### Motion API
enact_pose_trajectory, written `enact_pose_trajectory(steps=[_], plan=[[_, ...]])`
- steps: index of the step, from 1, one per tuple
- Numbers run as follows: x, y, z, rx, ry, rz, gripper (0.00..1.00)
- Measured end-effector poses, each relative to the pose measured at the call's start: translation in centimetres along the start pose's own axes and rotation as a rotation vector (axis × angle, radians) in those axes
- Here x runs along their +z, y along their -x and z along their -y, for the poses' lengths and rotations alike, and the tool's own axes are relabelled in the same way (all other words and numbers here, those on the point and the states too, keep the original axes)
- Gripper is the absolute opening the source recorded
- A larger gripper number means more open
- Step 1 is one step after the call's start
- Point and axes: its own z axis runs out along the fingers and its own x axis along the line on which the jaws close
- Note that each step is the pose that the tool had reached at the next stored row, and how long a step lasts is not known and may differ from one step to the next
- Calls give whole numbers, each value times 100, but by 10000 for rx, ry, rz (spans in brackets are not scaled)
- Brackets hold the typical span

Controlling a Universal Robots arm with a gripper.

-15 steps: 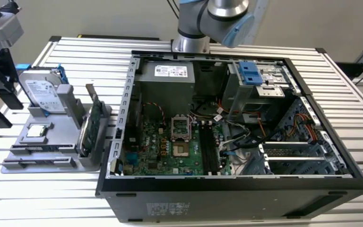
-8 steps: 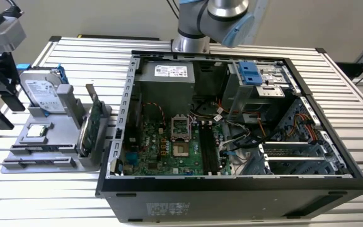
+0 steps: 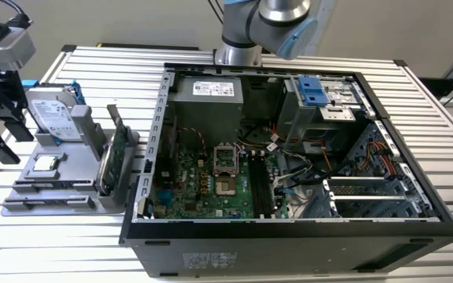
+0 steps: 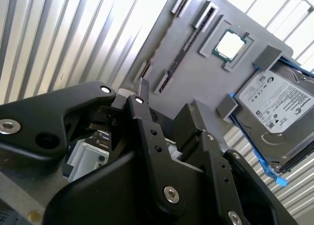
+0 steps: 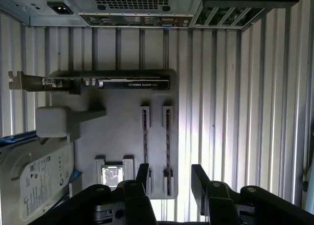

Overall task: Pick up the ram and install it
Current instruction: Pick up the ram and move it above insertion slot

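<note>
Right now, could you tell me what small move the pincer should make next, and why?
Probably lower straight down. The open pincer hangs above the grey tray, and its fingers line up on either side of the outer ram stick, which lies untouched in its slot.

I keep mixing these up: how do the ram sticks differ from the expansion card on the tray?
The ram sticks are slim and short; the expansion card is longer and thicker. The card has an end bracket; the ram sticks have none. The ram sticks run crosswise to the card. Both stand edge-on in the gray tray.
</note>
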Motion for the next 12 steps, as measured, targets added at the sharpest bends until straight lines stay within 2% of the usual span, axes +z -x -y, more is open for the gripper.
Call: enact_pose_trajectory(steps=[12], plan=[[102,-3,1,-1,-54,24,100]])
